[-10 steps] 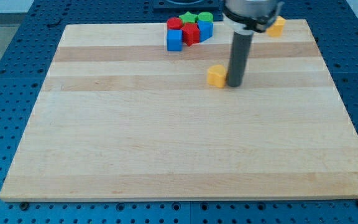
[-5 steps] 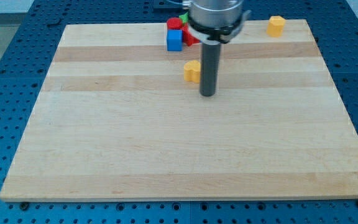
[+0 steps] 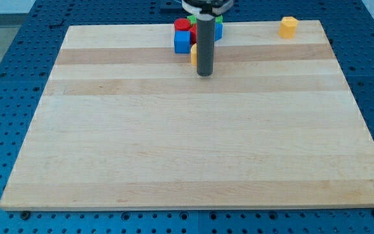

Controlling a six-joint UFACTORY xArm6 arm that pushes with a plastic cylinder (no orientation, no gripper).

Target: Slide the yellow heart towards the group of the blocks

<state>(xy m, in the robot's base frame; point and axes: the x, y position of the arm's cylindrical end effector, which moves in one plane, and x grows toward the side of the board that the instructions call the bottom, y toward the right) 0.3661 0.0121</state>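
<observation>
My tip (image 3: 204, 73) rests on the board near the view's top centre. The yellow heart (image 3: 193, 54) is mostly hidden behind the rod; only a sliver shows at the rod's left, just below the group. The group has a blue cube (image 3: 182, 41), a red block (image 3: 183, 25), a green block (image 3: 219, 20) and another blue block (image 3: 218, 30), partly covered by the rod. The heart sits right beside the blue cube; I cannot tell if they touch.
A second yellow block (image 3: 288, 26) sits alone near the board's top right edge. The wooden board (image 3: 193, 149) lies on a blue perforated table (image 3: 5, 97).
The rod has moved up and to the left, pushing the yellow heart up-left from mid-board to just below the group.
</observation>
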